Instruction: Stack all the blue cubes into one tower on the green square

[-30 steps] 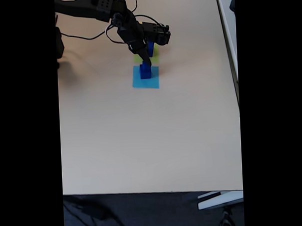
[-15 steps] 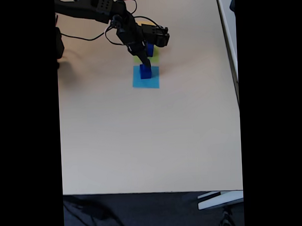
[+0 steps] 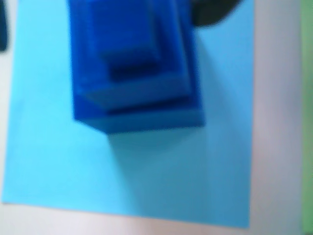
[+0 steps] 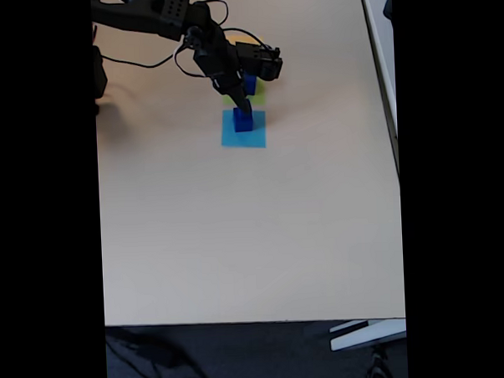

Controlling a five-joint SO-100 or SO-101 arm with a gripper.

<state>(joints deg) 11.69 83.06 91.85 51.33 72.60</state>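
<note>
Gripper (image 4: 244, 108) at cubes (image 3: 134, 68) stacked on light-blue square (image 3: 58, 161) (wrong pad); jaw state indeterminate. Next: transfer to green square (image 4: 258, 90).

In the fixed view we find a stack of cubes (image 4: 243, 119) standing on a flat square (image 4: 243, 129) in the far half of the bench (image 4: 254, 231), with the tool (image 4: 243, 104) directly above it. Just behind that square lies a second square (image 4: 258, 90) carrying another cube (image 4: 250, 82), partly hidden by the arm. In the wrist view the stack (image 3: 134, 68) sits toward the upper middle of its square (image 3: 195, 161), smaller blocks stepped upon larger.
</note>
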